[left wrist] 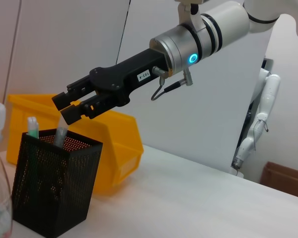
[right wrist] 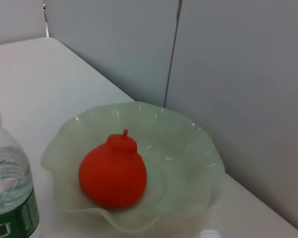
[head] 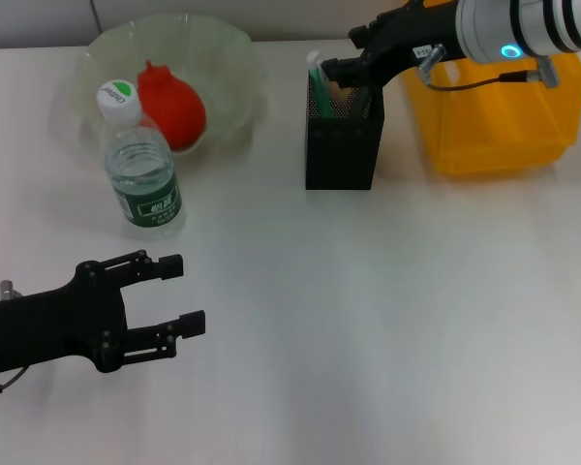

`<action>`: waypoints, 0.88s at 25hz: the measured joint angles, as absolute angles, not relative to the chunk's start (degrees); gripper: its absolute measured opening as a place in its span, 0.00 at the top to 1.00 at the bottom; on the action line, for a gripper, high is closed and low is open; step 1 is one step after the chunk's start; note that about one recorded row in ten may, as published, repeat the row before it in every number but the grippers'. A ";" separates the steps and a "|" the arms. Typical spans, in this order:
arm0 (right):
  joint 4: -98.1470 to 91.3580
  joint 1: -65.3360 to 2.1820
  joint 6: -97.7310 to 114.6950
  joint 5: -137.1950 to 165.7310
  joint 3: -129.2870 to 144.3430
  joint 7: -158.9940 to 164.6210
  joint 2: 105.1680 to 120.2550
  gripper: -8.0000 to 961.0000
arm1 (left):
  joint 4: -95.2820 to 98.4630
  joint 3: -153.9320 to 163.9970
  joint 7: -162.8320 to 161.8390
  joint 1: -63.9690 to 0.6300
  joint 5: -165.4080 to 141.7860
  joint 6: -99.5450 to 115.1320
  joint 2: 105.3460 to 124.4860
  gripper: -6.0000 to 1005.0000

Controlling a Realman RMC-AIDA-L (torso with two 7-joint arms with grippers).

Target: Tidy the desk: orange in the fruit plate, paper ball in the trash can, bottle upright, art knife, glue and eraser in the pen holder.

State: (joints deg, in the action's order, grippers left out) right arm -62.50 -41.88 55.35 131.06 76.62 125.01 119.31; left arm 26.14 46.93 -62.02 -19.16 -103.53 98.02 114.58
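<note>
Setting: robotics lab or test room. Evidence: bare white counter against plain grey partition panels; a second white robot arm hanging idle by the far wall; staged desk items only, including a yellow plastic bin.

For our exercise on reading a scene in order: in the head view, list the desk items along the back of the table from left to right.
Fruit plate holding the orange → pen holder, with the right tool at its top → trash can. The bottle overlaps the plate, so it is left out.
</note>
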 joint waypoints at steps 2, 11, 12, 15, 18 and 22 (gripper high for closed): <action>-63.00 -41.35 55.71 130.76 76.32 124.88 119.37 0.46 | 26.29 46.93 -62.10 -19.21 -103.53 98.05 114.63 0.22; -75.48 -26.64 76.61 111.85 69.84 110.90 119.25 0.27 | 26.55 46.50 -63.26 -19.26 -103.31 100.27 113.51 0.22; -74.71 -25.00 81.93 109.09 68.21 106.12 119.26 0.26 | 26.60 46.50 -63.56 -19.32 -103.28 100.82 113.26 0.22; -68.30 -21.90 94.79 103.24 63.05 94.03 119.03 0.22 | 26.79 46.41 -64.22 -19.59 -103.15 102.67 112.43 0.22; -56.99 -21.67 103.17 101.79 56.61 84.31 118.45 0.19 | 27.29 45.89 -64.80 -19.73 -103.12 103.28 112.21 0.22; -41.81 -23.34 107.54 101.60 51.25 73.42 117.22 0.16 | 28.64 45.45 -66.18 -19.83 -103.13 104.68 112.00 0.22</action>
State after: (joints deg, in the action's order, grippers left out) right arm -41.81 -23.34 107.54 101.60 51.25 73.42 117.22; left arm 28.64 45.45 -66.18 -19.83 -103.13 104.68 112.00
